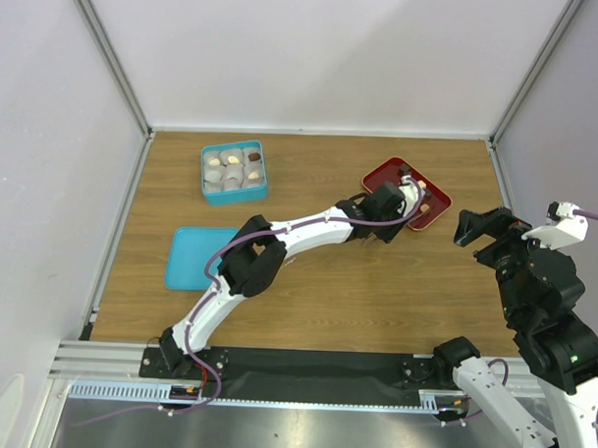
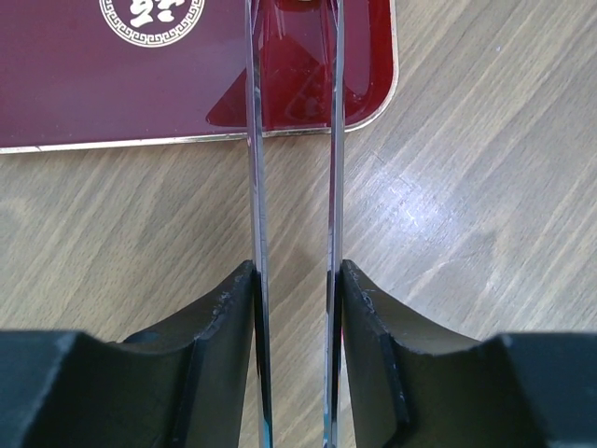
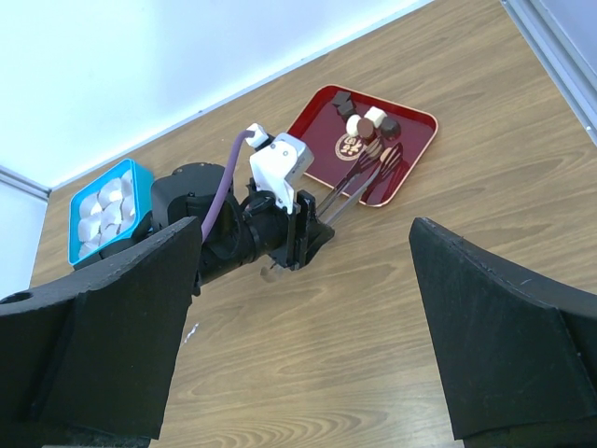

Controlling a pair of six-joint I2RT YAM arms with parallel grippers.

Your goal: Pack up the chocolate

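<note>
Wood-grain table [image 1: 375, 295] between pale walls, seen from above and behind the two arms. At far right of it, a red tray [image 1: 384, 173] with gold rim and round white emblem. On the tray, a small group of chocolates [image 3: 366, 123], dark brown, tan and cream, close together near the far side. At far left, well apart from the tray, a teal box [image 1: 236, 196] with white paper cups, several already filled with more sweets. Just nearer than the box, a flat teal lid [image 1: 198, 257] lying alone on the wood.

Left arm stretched across the table toward the tray. Left gripper [image 2: 297, 275] about half closed, clamped from both sides on long metal tongs [image 2: 256, 187]. Black fingers [image 2: 224, 317] touching the outer face of each blade. Blades parted and nearly parallel, reaching over the tray's near edge, tips beside the sweets. Cannot tell whether any piece sits between the tips.

Right gripper [image 3: 306, 229] spread to full width, holding nothing, raised above the right side of the table, near the tray but apart from it.
</note>
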